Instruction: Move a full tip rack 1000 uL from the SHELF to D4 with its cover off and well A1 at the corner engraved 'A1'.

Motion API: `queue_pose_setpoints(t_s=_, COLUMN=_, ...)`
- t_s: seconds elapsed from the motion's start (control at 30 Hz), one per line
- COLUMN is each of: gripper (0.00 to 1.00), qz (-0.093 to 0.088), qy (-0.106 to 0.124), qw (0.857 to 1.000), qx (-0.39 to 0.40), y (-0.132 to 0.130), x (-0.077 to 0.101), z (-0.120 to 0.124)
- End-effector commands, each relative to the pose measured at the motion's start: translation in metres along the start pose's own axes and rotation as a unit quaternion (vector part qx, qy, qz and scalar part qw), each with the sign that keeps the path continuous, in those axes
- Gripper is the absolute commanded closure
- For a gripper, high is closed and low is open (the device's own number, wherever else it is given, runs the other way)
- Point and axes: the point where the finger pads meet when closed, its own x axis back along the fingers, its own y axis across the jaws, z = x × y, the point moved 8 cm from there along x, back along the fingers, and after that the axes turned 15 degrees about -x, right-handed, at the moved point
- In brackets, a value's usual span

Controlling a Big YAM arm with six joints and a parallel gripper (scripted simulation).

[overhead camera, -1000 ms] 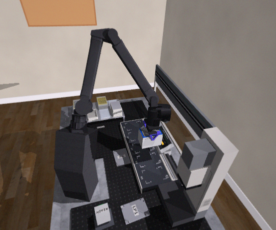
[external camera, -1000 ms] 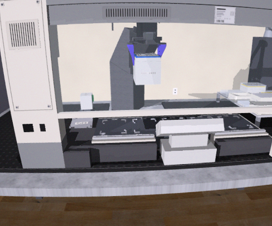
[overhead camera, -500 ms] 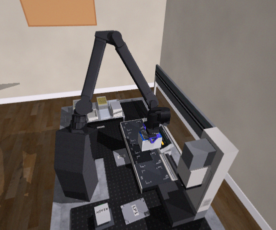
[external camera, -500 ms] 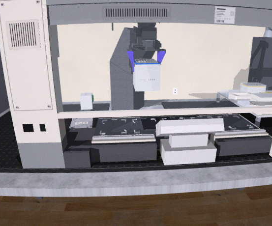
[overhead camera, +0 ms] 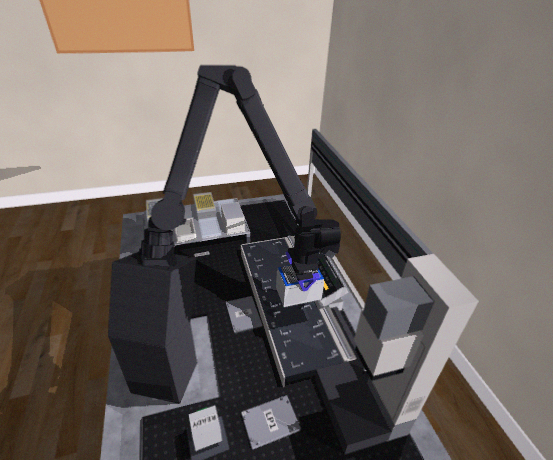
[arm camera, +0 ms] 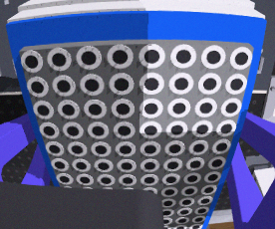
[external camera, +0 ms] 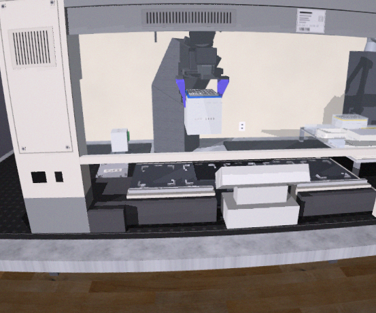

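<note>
A tip rack with white walls and a blue plate hangs level above the deck. Its cover is off. In the wrist view pale tip rings fill every place that shows; the dark gripper body hides the lower left part. Small print ending in "1000" is on the wall that faces the exterior view. My gripper is shut on this rack, with a purple finger on each long side. Bracket corners show on the deck; I cannot tell which position is right below the rack.
The clear shelf at the back holds a yellow rack, a white box and other labware. The READY button and LP1 plate are near the front. A tall instrument tower stands beside the deck.
</note>
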Motion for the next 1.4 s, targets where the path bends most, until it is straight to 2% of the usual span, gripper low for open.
queue_pose_setpoints(t_s=0.0, gripper=1.0, qz=-0.002, qy=-0.015, qw=1.0, qx=0.007, y=0.008, x=-0.004, z=-0.012)
queue_pose_setpoints(t_s=0.13, gripper=1.0, qz=-0.004, qy=-0.024, qw=1.0, qx=0.012, y=0.012, x=-0.005, z=-0.018)
queue_pose_setpoints(t_s=0.23, gripper=1.0, qz=-0.003, qy=-0.018, qw=1.0, qx=0.009, y=0.01, x=-0.015, z=-0.016)
queue_pose_setpoints(t_s=0.3, gripper=1.0, qz=-0.003, qy=-0.018, qw=1.0, qx=0.009, y=0.01, x=-0.015, z=-0.016)
queue_pose_setpoints(t_s=0.33, gripper=1.0, qz=-0.004, qy=-0.022, qw=1.0, qx=0.011, y=0.012, x=-0.008, z=-0.008)
queue_pose_setpoints(t_s=0.4, gripper=1.0, qz=-0.002, qy=-0.011, qw=1.0, qx=0.006, y=0.007, x=-0.022, z=-0.009)
queue_pose_setpoints(t_s=0.6, gripper=1.0, qz=-0.003, qy=-0.015, qw=1.0, qx=0.008, y=0.009, x=-0.031, z=-0.013)
queue_pose_setpoints(t_s=0.67, gripper=1.0, qz=-0.005, qy=-0.025, qw=1.0, qx=0.012, y=0.013, x=-0.028, z=-0.018)
queue_pose_setpoints(t_s=0.8, gripper=1.0, qz=-0.003, qy=-0.017, qw=1.0, qx=0.008, y=0.009, x=-0.041, z=-0.015)
queue_pose_setpoints(t_s=0.87, gripper=1.0, qz=-0.003, qy=-0.017, qw=1.0, qx=0.008, y=0.009, x=-0.041, z=-0.015)
queue_pose_setpoints(t_s=0.9, gripper=1.0, qz=-0.004, qy=-0.022, qw=1.0, qx=0.011, y=0.013, x=-0.033, z=-0.009)
queue_pose_setpoints(t_s=0.97, gripper=1.0, qz=-0.002, qy=-0.011, qw=1.0, qx=0.005, y=0.007, x=-0.047, z=-0.008)
queue_pose_setpoints(t_s=1.17, gripper=1.0, qz=-0.003, qy=-0.015, qw=1.0, qx=0.008, y=0.009, x=-0.057, z=-0.013)
queue_pose_setpoints(t_s=1.23, gripper=1.0, qz=-0.005, qy=-0.023, qw=1.0, qx=0.011, y=0.013, x=-0.054, z=-0.017)
queue_pose_setpoints(t_s=1.37, gripper=1.0, qz=-0.003, qy=-0.015, qw=1.0, qx=0.007, y=0.009, x=-0.067, z=-0.014)
